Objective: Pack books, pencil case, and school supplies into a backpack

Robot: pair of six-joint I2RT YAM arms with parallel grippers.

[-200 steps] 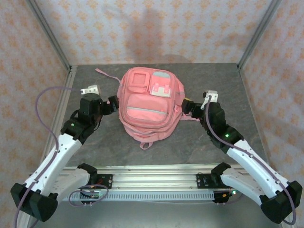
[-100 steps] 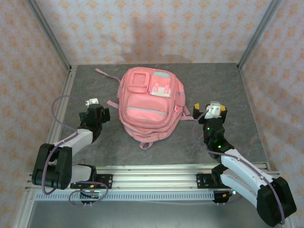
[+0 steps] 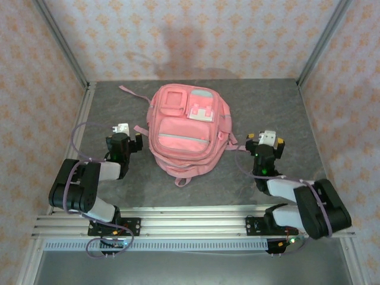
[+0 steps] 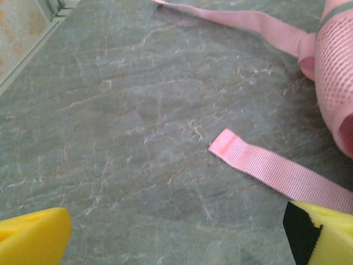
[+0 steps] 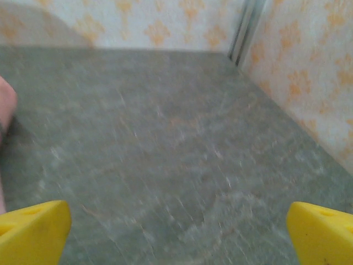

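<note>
The backpack (image 3: pixel 181 133) is seen closed between left gripper (image 3: pixel 124 140) and right gripper (image 3: pixel 265 144), both spread empty; packing is judged finished, only parking being called for.

One high overview, two low wrist views.

Top camera looks down from above and behind the arm bases, taking in the whole grey stone-patterned tabletop (image 3: pixel 119 95) with the large pink fabric backpack (image 3: pixel 184 133) centred. Left wrist camera sits close over that slab, tilted forward and down past the yellow fingertips (image 4: pixel 33 234) of the left gripper (image 4: pixel 179 234), catching the backpack's side and the flat pink webbing strap (image 4: pixel 276 168) also seen from above. Right wrist camera faces almost level across the tabletop to the orange-patterned wall (image 5: pixel 138 22), a pink sliver of backpack at its left edge.
</note>
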